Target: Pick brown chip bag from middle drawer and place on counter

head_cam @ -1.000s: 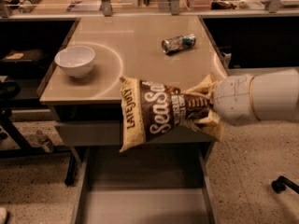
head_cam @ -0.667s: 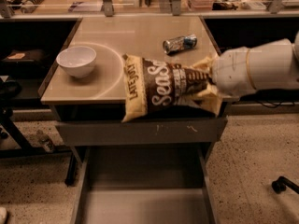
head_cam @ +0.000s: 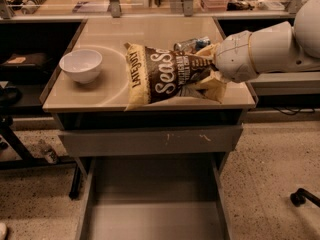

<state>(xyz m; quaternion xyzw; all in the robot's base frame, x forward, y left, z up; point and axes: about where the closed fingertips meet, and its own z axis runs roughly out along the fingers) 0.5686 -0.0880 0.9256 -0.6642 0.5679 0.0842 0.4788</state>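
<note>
The brown chip bag [head_cam: 165, 76] with white "Sea Salt" lettering hangs sideways over the front right of the beige counter [head_cam: 95, 96], its lower edge at or just above the surface. My gripper [head_cam: 212, 72] is shut on the bag's crumpled right end and mostly hidden behind the white wrist. The middle drawer [head_cam: 155, 219] is pulled out below, and its grey floor is bare.
A white bowl [head_cam: 81, 65] stands on the counter's left side. A small crushed silver-blue can [head_cam: 193, 44] lies behind the bag. A closed grey drawer front [head_cam: 150, 140] sits under the counter. Dark shelves flank the cabinet on both sides.
My gripper has carried the bag up and back, from in front of the counter's edge to over the counter top. The bowl and can have not moved.
</note>
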